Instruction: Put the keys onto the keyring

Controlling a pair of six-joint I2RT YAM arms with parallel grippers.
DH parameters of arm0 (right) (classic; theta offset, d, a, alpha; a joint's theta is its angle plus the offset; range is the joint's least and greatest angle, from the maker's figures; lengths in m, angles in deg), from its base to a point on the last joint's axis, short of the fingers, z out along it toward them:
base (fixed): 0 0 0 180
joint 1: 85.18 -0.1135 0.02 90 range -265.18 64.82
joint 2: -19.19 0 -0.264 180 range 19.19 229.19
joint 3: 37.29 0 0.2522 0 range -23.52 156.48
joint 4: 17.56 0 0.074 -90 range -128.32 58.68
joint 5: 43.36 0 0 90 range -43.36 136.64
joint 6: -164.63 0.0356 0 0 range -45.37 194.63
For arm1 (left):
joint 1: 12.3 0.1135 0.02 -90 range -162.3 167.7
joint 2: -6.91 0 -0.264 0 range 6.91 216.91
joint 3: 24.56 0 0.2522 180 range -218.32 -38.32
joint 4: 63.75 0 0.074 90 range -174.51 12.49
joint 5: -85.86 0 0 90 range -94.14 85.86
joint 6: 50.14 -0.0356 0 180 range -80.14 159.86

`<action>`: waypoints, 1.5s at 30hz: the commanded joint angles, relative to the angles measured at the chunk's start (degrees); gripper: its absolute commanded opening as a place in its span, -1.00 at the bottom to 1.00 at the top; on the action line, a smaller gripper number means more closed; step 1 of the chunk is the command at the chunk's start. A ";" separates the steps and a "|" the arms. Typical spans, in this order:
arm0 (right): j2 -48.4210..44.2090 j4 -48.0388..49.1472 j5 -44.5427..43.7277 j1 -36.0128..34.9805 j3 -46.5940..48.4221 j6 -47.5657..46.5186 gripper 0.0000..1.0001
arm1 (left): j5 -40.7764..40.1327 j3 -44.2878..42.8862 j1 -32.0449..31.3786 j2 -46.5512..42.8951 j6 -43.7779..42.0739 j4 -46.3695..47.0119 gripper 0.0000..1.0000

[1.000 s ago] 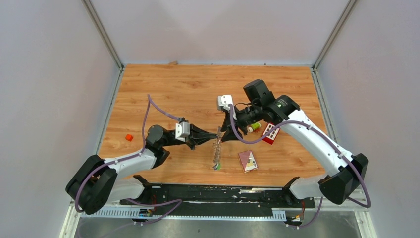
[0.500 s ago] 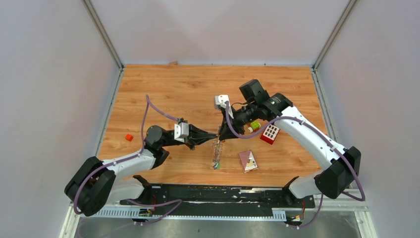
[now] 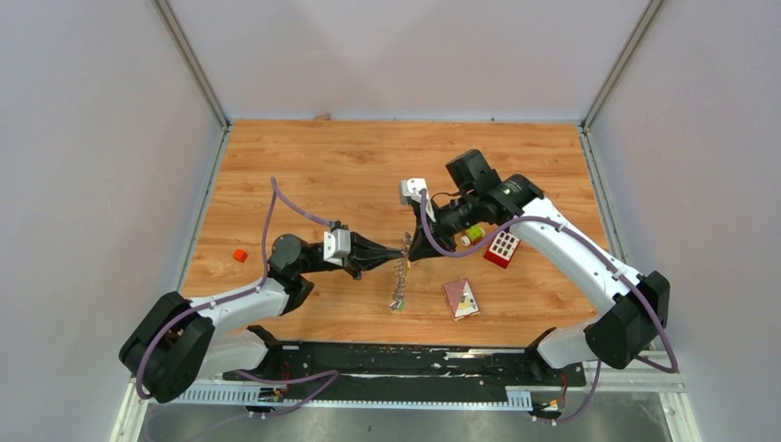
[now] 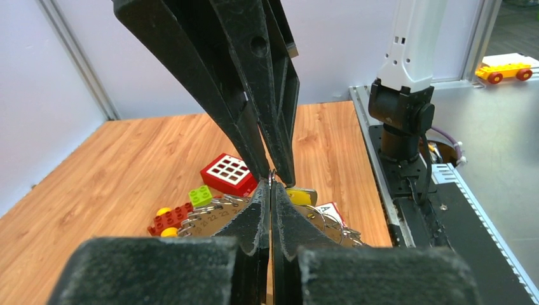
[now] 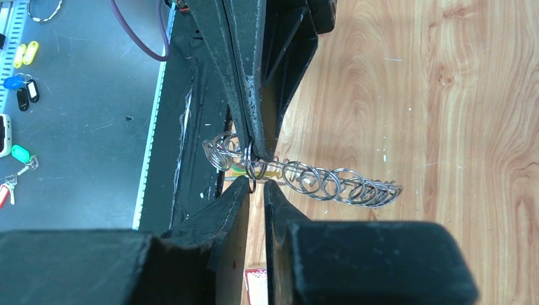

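While the left gripper (image 4: 271,190) has its two fingers pressed flat together, a thin loop of wire pokes out just past their tips, so it is clamped on the keyring (image 5: 330,184). The right gripper (image 5: 255,185) meets it tip to tip above the front middle of the table (image 3: 322,166). Its fingers are drawn in to a narrow slit with a small ring sitting in that slit. I cannot tell whether they pinch the ring or only stand around it.

From above, the keyring hangs down from the meeting point as a narrow silvery bunch, its lower end at or just over the wood (which of the two is not clear). From the right wrist it reads as a row of overlapping wire loops stretching away to one side of the fingers. A key with a yellow head (image 4: 300,194) shows among the metal just behind the left fingertips. How it is attached is hidden.

Near the right arm, a red block with white buttons (image 3: 502,247) lies on the table, with a small green and yellow toy (image 3: 472,234) just beside it. A reddish card (image 3: 460,298) lies nearer the front edge, close to the hanging bunch. A little orange cube (image 3: 239,254) sits well apart on the left side of the table.
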 commanded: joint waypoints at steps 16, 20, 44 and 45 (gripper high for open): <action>-0.72 0.08 3.29 0.45 -0.83 -1.72 -0.95 | -0.43 -0.19 -0.29 -1.81 -1.54 2.83 -1.00; -0.55 0.10 3.49 0.37 -1.00 -1.90 -1.00 | 0.04 -0.02 -0.26 -1.71 -1.34 3.83 -1.00; 1.14 0.71 3.72 0.35 -1.57 -1.72 -1.00 | 1.24 0.66 -0.25 -1.69 0.74 8.29 -1.00; 1.14 0.71 3.74 0.34 -1.57 -1.79 -1.00 | 1.25 0.69 -0.26 -1.66 0.74 8.34 -1.00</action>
